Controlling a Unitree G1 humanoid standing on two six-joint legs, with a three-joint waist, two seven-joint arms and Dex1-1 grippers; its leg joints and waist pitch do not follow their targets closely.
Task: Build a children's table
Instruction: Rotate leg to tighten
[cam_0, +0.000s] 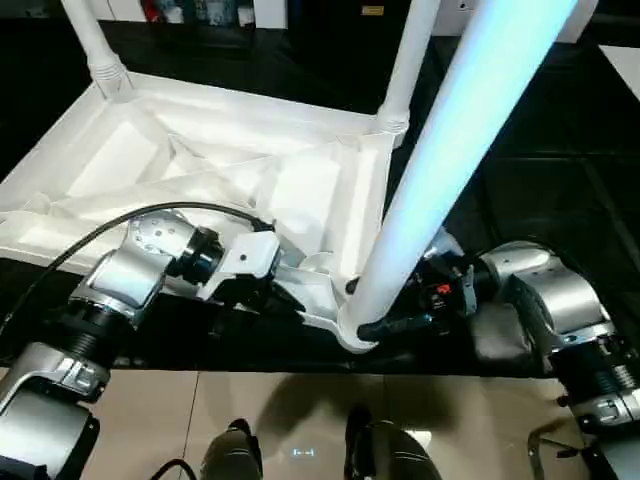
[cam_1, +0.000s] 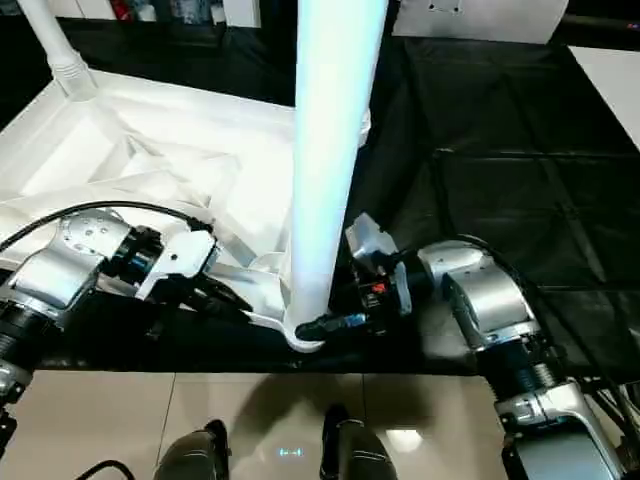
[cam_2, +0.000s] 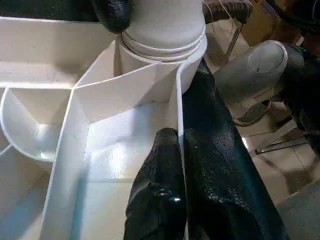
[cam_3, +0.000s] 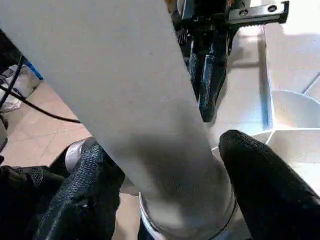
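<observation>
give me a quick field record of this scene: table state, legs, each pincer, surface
table top: white table top lies upside down, ribbed underside up
legs fitted: three legs stand in corner sockets, two far ones and the near leg
left pincer: left pincer shut on the table top's rim wall beside the near socket
right pincer: right pincer, fingers either side of the near leg's base; grip cannot be told
surface: black cover on a worktable above a tiled floor
</observation>
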